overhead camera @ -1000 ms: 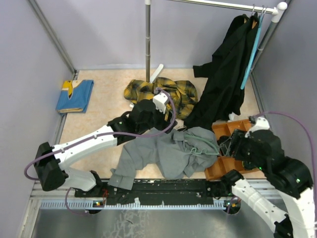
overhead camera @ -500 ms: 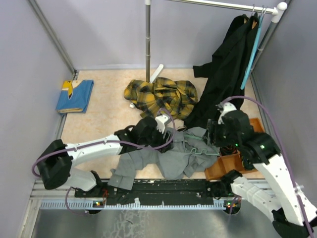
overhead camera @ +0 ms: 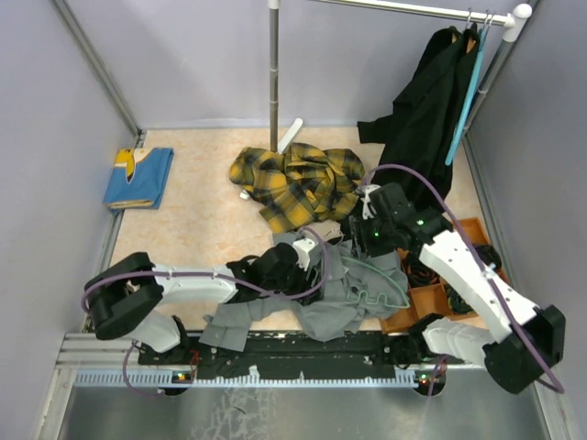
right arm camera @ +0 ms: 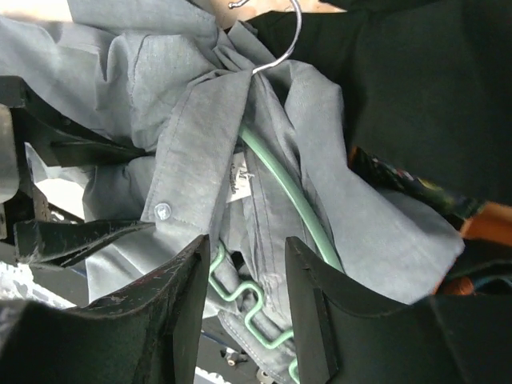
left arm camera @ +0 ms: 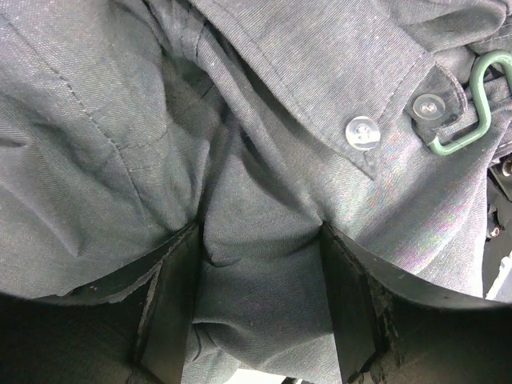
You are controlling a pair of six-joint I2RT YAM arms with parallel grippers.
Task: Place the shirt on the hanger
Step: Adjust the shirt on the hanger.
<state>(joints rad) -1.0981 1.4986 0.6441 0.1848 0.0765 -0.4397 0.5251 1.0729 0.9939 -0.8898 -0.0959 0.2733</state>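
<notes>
Cloth [overhead camera: 139,178], blue, folded flat on the table [overhead camera: 193,183], well to the left of the left jaws and farther out. Left arm [overhead camera: 188,278] low over the table. Left jaws parted and pressed down into the shirt [overhead camera: 316,302], a fold of grey fabric bulging up between the two fingers [left arm camera: 172,308], nothing pinched. Just beyond those jaws and to their right, two clear buttons [left arm camera: 364,132] on the shirt's edge, with a green loop of the hanger [right arm camera: 276,170] poking out beside them.

Plaid shirt [overhead camera: 298,179], yellow and black, heaped on the table beyond both pairs of jaws, near the pole [overhead camera: 273,82].

Hanger lying within the grey shirt, under the right jaws: one sloping arm running ahead of the right fingers [right arm camera: 308,312] and under the right-hand one, wavy bar showing between them nearer the wrist, metal hook [right arm camera: 282,44] out at the collar [right arm camera: 200,128] ahead of them. Right jaws released too, just above collar and hanger, clasping nothing.

Black garment [overhead camera: 417,128] to the right of the right jaws, hung from the rail [overhead camera: 413,9] and trailing down to the table. Orange tray [overhead camera: 431,298] beneath the right arm [overhead camera: 477,284], behind its jaws.
</notes>
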